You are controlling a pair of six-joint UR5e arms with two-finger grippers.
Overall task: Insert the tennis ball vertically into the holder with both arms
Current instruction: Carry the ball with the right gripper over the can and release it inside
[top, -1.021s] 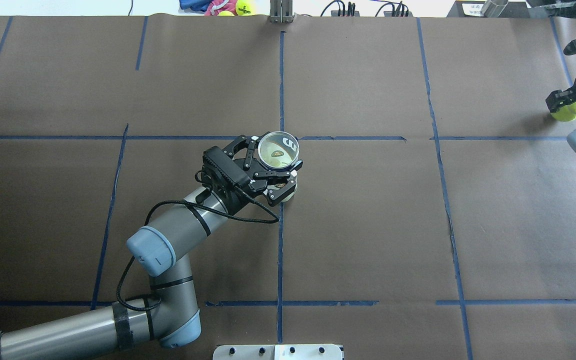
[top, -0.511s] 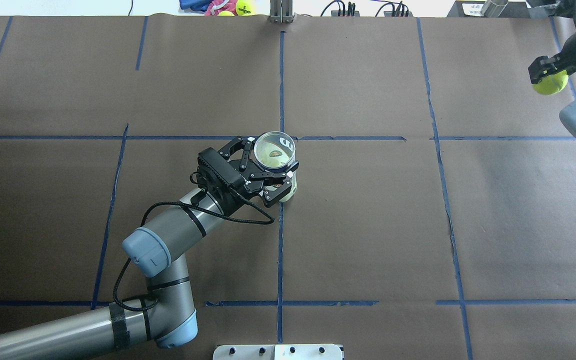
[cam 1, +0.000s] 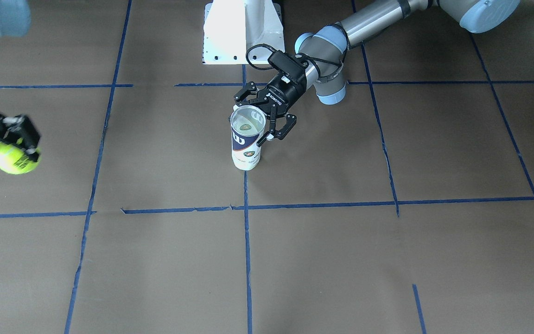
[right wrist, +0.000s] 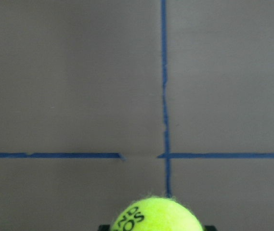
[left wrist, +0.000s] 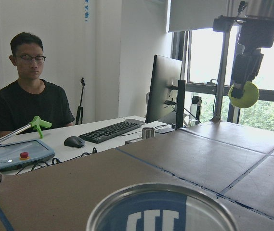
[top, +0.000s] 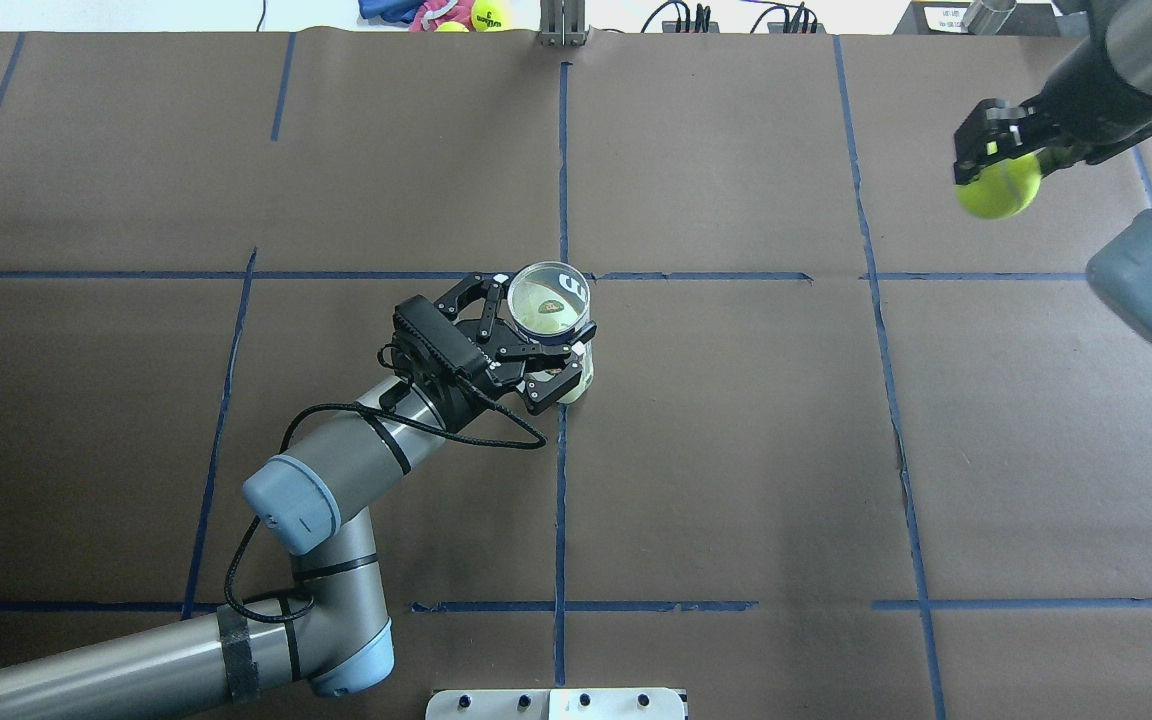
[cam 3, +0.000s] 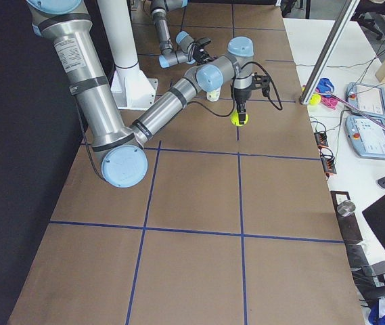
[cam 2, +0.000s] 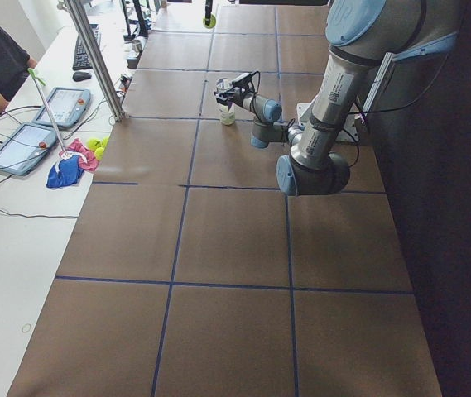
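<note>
The holder (top: 548, 300) stands upright at the table's middle, its open top facing up; it also shows in the front view (cam 1: 246, 144). My left gripper (top: 533, 335) is shut on the holder from the side, one finger on each side of the tube. My right gripper (top: 996, 160) is shut on the tennis ball (top: 999, 187) and holds it in the air over the far right of the table, well away from the holder. The ball also shows in the front view (cam 1: 14, 157), the left wrist view (left wrist: 243, 95) and the right wrist view (right wrist: 158, 215).
The white pedestal base (cam 1: 244, 32) stands at the robot's edge. Spare balls and a pink-blue cloth (top: 436, 14) lie beyond the far edge. An operator (left wrist: 28, 96) sits at a side desk with tablets (cam 2: 20, 145). Blue tape lines grid the brown table.
My right gripper has risen with the ball and moved left in the overhead view, towards the centre. My left gripper and the holder have shifted slightly left.
</note>
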